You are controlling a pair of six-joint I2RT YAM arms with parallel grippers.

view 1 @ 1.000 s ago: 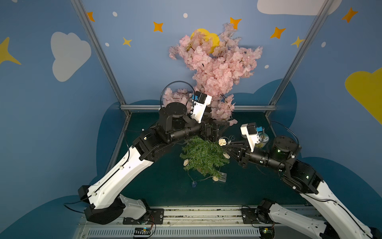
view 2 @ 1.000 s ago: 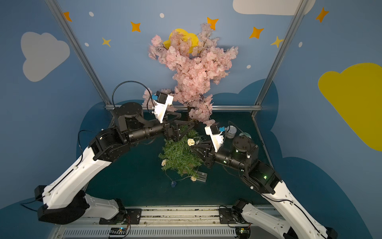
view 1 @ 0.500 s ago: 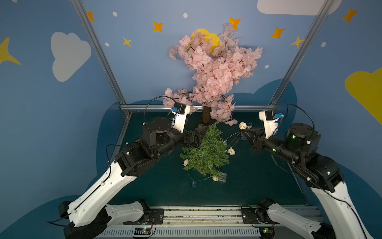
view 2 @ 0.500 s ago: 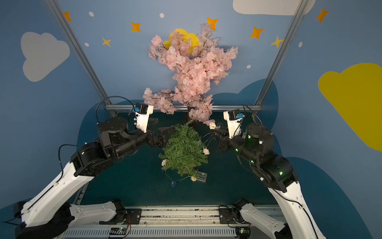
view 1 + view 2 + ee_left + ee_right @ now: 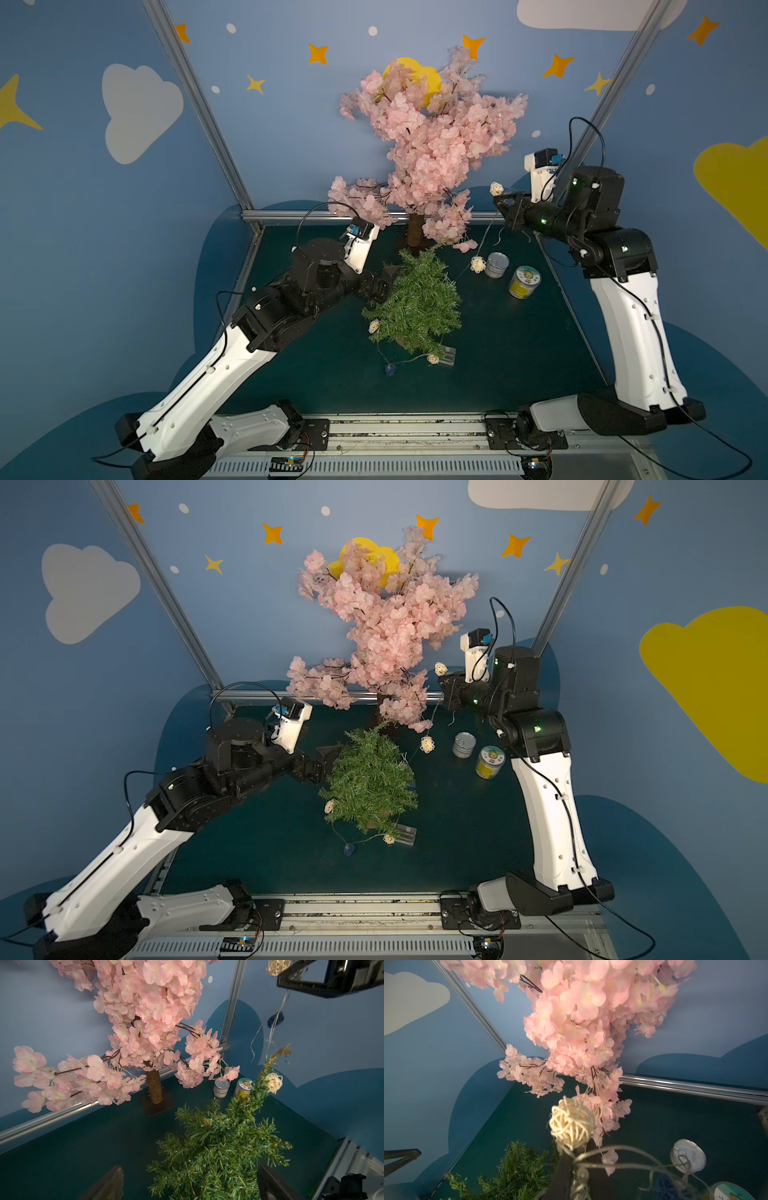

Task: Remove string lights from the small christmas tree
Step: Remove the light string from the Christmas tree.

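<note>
The right claw point(image 5: 500, 202) is clamped on the pale-wire string lights with wicker balls point(image 5: 478, 264), at two o'clock of the short green bristly christmas tree point(image 5: 419, 303); the left claw point(image 5: 390, 277) is spread apart at its nine o'clock.

- Our left arm point(image 5: 232, 370) reaches low and forward from its base, elbow bent, wrist roughly level.
- Our left gripper point(image 5: 388, 286) is spread wide, its 2 fingers point(image 5: 112, 1184) well apart.
- Our right arm point(image 5: 636, 332) stands tall, its white link near upright, wrist raised and pointing inward.
- Our right gripper point(image 5: 500, 202) is pinched on the string lights point(image 5: 571, 1124), held up high.
</note>
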